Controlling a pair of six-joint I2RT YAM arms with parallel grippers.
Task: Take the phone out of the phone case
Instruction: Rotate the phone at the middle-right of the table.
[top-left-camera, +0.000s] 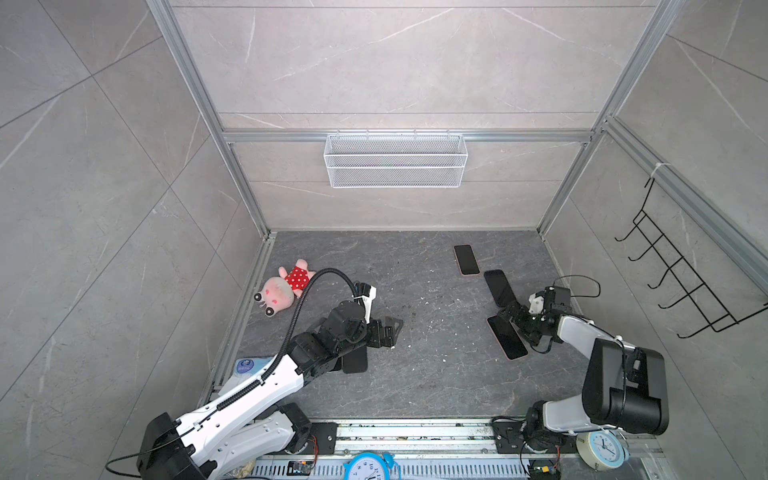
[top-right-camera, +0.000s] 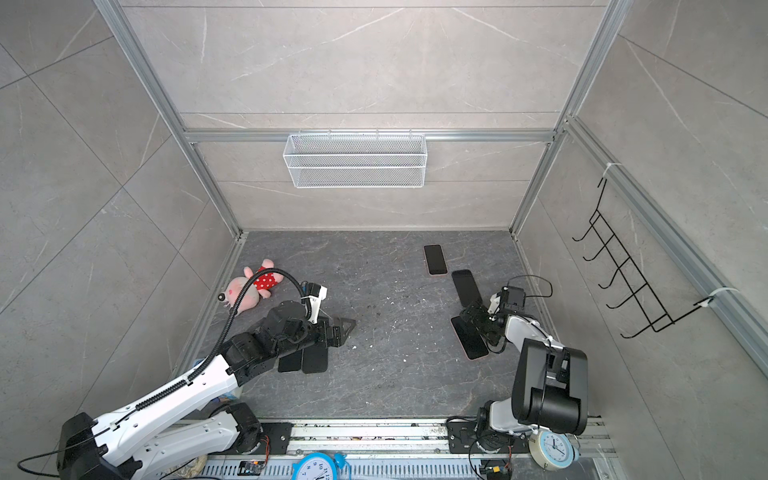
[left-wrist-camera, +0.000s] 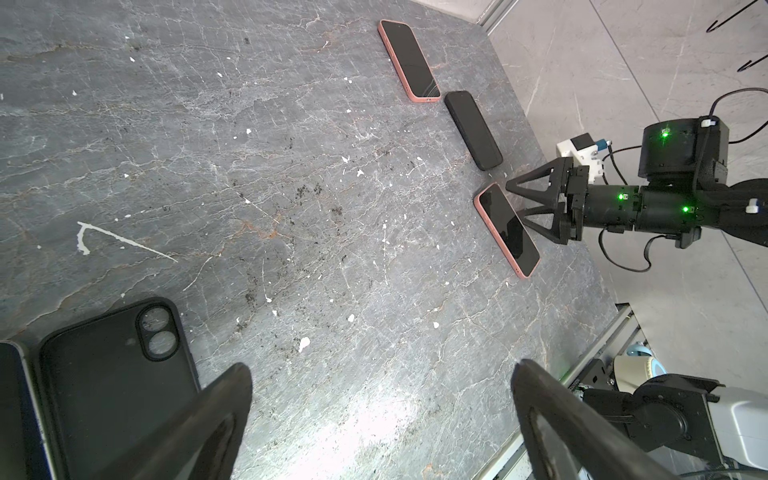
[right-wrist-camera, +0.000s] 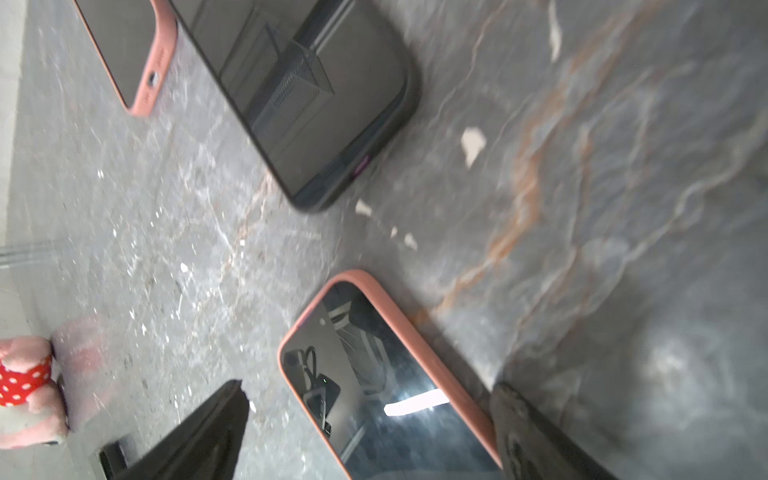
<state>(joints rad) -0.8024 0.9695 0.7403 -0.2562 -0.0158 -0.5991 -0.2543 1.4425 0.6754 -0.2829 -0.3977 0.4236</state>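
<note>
Left wrist view: left jaws spread wide and empty above the bench (left-wrist-camera: 332, 232). An empty black case (left-wrist-camera: 112, 386) and a bare phone (left-wrist-camera: 12, 407) lie just beside them. Right wrist view: right jaws wide, astride the pink-cased phone (right-wrist-camera: 395, 395), which lies flat, screen up. One finger (right-wrist-camera: 523, 432) is at the case rim and the other stands apart, so nothing is gripped yet. Step, as judged: setting a grip on this cased phone. Next calls for a square pinch across the long edges, then peeling the soft rim off.

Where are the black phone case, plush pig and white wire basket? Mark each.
black phone case (left-wrist-camera: 104, 386), left wrist view, on its flat panel.
plush pig (top-left-camera: 275, 293), in a top view, on its head.
white wire basket (top-left-camera: 395, 171), in a top view, on its front mesh.
</note>
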